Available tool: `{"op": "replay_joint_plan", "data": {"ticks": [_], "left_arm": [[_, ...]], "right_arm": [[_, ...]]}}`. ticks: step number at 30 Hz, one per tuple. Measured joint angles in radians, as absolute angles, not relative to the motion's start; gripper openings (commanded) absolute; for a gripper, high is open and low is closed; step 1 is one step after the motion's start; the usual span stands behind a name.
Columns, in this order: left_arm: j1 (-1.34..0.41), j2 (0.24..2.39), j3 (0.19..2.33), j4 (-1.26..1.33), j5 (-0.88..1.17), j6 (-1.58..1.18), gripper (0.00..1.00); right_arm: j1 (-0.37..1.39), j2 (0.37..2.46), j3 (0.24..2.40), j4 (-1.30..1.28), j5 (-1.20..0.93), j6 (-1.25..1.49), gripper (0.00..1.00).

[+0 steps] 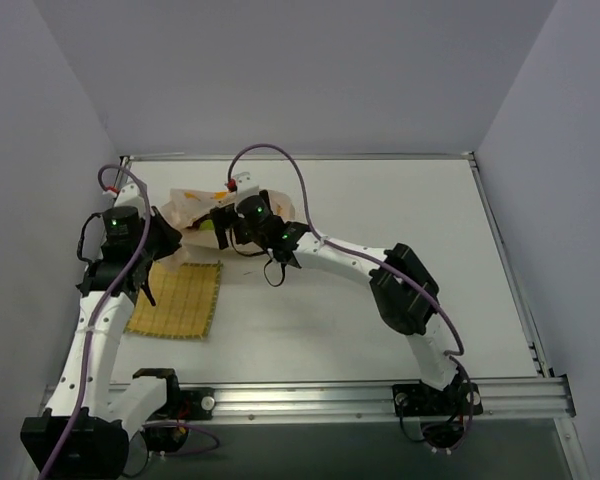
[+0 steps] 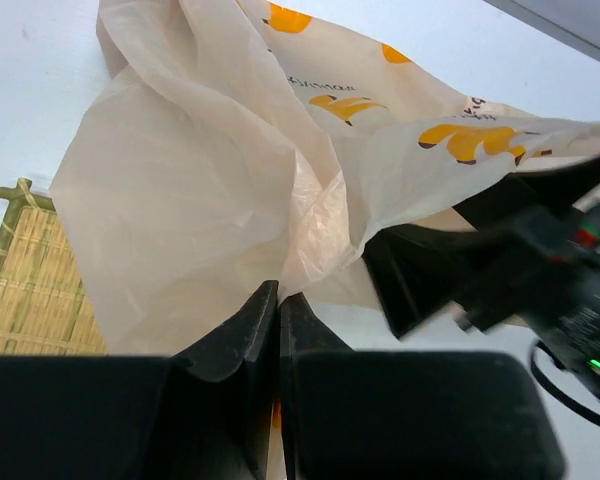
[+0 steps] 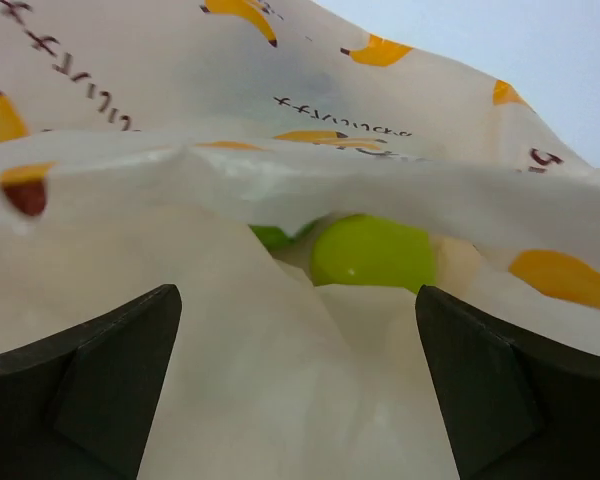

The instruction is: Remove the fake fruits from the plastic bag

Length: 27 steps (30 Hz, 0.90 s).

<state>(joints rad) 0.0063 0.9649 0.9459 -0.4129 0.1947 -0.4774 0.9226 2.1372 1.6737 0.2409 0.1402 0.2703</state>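
Peach-coloured translucent film printed with small yellow bananas forms the plastic bag (image 2: 210, 170), which lies crumpled on the white table (image 1: 380, 220) at the far left, between the two arm ends. Its near edge overlaps the far edge of the yellow woven mat (image 1: 177, 300).

Left arm: the left gripper (image 2: 278, 300) reaches the bag from the left. Its two dark fingers are pressed together on a gathered fold of the film at the bag's left end, so that the fold is pinched between them. From this pinch the film hangs down in loose creases.

Right arm: the right gripper (image 3: 295, 292) faces the bag's mouth from the right. Its jaws are spread wide, one finger at each side of the wrist view, with slack film lying between them. No part of the bag or its contents is gripped.

Contents: through the opening, under the bag's upper lip, the yellow-green pear-like fruit (image 3: 373, 252) sits inside the bag, smooth and rounded. Just to its left a sliver of a darker green fruit (image 3: 273, 237) shows, mostly covered by film. Whether the two fruits touch cannot be told. Both remain inside the bag, ahead of the right fingertips.
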Motion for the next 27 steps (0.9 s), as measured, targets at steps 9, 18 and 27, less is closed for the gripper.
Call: {"op": "replay_joint_plan", "data": {"ticks": [9,18,27], "left_arm": [[0.05,0.981,0.946,-0.387,0.239,-0.503,0.02],[0.05,0.981,0.945,-0.383,0.257,-0.506,0.02],[0.051,0.98,0.945,-0.369,0.272,-0.508,0.02]], "right_arm": [[0.936,1.992,1.592,0.336,0.15,0.36,0.0],[0.944,2.226,1.798,0.321,0.199,0.37,0.0],[0.986,2.315,1.823,0.3,0.263,0.382,0.41]]}}
